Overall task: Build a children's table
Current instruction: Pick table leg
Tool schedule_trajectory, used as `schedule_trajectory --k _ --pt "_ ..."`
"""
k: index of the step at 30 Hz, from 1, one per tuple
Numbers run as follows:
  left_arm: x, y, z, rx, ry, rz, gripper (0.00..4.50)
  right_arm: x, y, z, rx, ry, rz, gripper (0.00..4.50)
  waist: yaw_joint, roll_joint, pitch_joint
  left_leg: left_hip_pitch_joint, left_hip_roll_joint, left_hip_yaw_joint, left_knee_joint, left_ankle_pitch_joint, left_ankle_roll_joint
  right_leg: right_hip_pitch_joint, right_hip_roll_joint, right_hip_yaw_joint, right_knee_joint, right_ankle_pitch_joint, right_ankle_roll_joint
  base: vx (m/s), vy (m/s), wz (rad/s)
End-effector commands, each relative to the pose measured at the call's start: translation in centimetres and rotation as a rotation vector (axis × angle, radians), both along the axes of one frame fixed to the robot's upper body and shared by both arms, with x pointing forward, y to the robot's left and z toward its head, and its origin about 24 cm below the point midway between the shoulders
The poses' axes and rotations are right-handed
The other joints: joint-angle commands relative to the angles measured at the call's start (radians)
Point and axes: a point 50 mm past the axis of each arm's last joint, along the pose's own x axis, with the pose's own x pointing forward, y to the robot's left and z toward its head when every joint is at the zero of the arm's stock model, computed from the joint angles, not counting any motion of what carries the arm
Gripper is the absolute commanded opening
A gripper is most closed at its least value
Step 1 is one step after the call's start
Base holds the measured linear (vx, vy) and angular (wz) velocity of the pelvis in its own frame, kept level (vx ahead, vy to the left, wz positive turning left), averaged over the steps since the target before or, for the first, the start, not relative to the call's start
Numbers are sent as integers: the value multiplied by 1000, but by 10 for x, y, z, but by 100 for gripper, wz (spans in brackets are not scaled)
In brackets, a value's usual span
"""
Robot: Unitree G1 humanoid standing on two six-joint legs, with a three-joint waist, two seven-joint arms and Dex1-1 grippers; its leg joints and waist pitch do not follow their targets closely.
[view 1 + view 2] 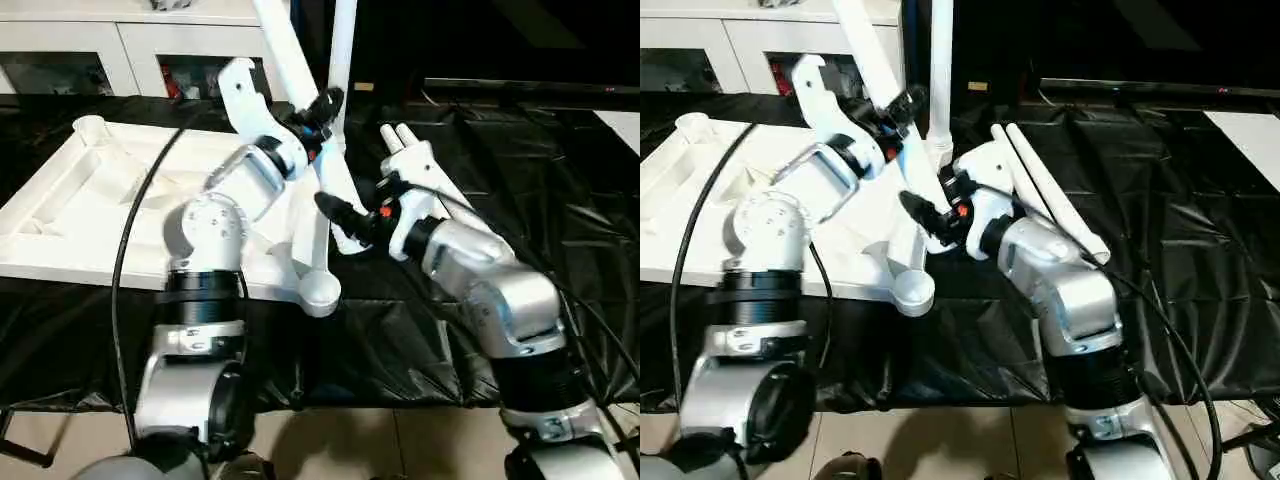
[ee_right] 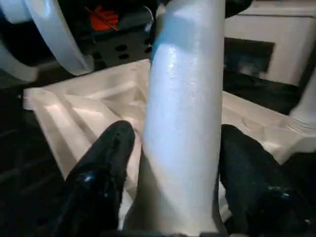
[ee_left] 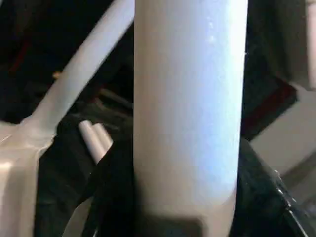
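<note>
The white tabletop [image 1: 60, 210] lies underside up on the black-covered table. One white leg [image 1: 343, 50] stands upright at its far right corner. A second leg [image 1: 290, 50] leans steeply over the near right corner socket [image 1: 322, 290]; I cannot tell whether its foot is seated. My left gripper [image 1: 322, 108] is shut on this leaning leg [image 3: 190, 98] partway up. Lower down, my right gripper [image 1: 338, 215] is open around the same leg [image 2: 182, 123], its black fingers [image 2: 101, 177] standing slightly off it on both sides. Two loose legs [image 1: 400, 135] lie behind my right arm.
A white cabinet with glass doors [image 1: 60, 50] stands behind the table. A flat white board [image 1: 625, 125] lies at the far right. Crinkled black sheeting [image 1: 520, 180] covers the table to its front edge, with floor below.
</note>
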Motion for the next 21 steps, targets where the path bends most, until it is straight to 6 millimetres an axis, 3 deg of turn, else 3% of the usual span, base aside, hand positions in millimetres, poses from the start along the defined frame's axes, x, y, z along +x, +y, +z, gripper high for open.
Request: schedule_trajectory --k 1,8,11,16,21 --pt "-3 -10 6 21 -53 -79 186 -3 4 12 43 -17 113 313 2 -6 -85 29 28 -10 -66 -171 -10 53 -59 40 -66 -133 -163 0 0 0" --pt "-12 -8 13 66 -186 -267 186 -3 -20 21 116 61 272 368 5 -8 -87 28 28 -7 -62 -144 9 57 -63 40 -60 -108 -197 0 0 0" --pt "-27 -10 15 106 -275 -533 186 -2 -35 27 114 119 446 399 6 -8 -86 30 28 -6 -60 -147 12 55 -61 39 -58 -130 -210 0 0 0" --pt "-33 -11 18 125 -306 -639 186 -3 -37 26 92 159 530 427 6 -11 -86 29 30 -5 -59 -136 18 56 -63 38 -55 -109 -235 0 0 0" --pt "-35 -11 22 98 -335 -682 186 0 -39 22 39 199 570 431 8 -13 -86 29 31 -5 -59 -146 8 56 -65 38 -58 -143 -232 0 0 0"
